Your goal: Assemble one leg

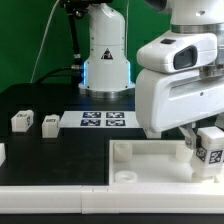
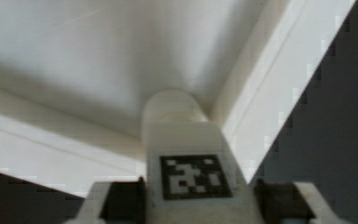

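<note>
Tool (image 2: pixel 194 205) gripping leg (image 2: pixel 190 140), over tray (image 1: pixel 150 170), 2 more legs (image 1: pixel 22 121) aside near marker board (image 1: pixel 103 120)

The white arm (image 1: pixel 105 40) is showing smooth rounded shells, a black triangular warning sticker (image 1: pixel 101 55) and a blue light ring (image 1: pixel 90 72) glowing at its foot; a dark band (image 1: pixel 180 58) is crossing the boxy wrist housing (image 1: pixel 185 100), the tool (image 2: pixel 194 205) ending in pale grey fingers (image 2: pixel 108 205).

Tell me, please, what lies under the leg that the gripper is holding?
The white tray, its flat floor and raised rim, lies beneath the leg in the gripper. The spot directly below the leg's tip is covered, so contact cannot be judged.
</note>
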### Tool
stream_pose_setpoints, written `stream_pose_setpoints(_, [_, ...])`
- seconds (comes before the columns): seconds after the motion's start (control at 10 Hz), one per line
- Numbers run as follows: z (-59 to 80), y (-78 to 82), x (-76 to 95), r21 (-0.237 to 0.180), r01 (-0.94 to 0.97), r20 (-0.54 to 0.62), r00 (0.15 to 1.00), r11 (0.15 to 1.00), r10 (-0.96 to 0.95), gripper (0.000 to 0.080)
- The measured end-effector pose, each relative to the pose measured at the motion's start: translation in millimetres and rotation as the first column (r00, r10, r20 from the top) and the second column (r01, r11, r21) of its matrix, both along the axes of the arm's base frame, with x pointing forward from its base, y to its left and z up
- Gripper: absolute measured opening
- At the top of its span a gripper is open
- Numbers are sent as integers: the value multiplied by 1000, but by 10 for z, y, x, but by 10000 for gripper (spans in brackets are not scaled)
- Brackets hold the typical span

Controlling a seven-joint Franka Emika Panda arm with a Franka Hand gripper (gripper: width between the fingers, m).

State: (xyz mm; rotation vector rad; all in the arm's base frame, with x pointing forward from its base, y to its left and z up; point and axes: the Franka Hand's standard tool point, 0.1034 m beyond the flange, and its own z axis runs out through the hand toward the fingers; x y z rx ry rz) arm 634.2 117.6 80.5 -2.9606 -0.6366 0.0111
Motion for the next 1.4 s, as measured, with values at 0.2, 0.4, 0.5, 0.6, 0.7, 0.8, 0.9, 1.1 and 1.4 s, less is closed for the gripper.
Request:
stream_pose_setpoints(0.2, [-1,-3,0,0,11,-1,1000,1000,-11,292])
stream_pose_setpoints(0.4, [-2,-3,0,-1,49,-6,999,999,-49,293])
stream_pose_setpoints(0.5, [-2,-2,0,-2,91,-10,996,996,-91,292])
stream_pose_setpoints(0.6, [-10,2,-3,-2,192,-18,981,981,-192,292])
stream_pose_setpoints(0.7, [-12,3,-6,6,333,-18,943,943,-333,293])
stream_pose_setpoints(0.8, [-11,6,-15,8,443,-22,897,897,-442,293])
stream_pose_setpoints(0.9, [-10,8,-14,11,529,-34,849,849,-528,293])
stream_pose_setpoints(1.1, [-8,22,-16,-3,681,-56,731,732,-680,293])
stream_pose_setpoints(1.4, [-12,58,-25,-35,863,-82,500,504,-862,293])
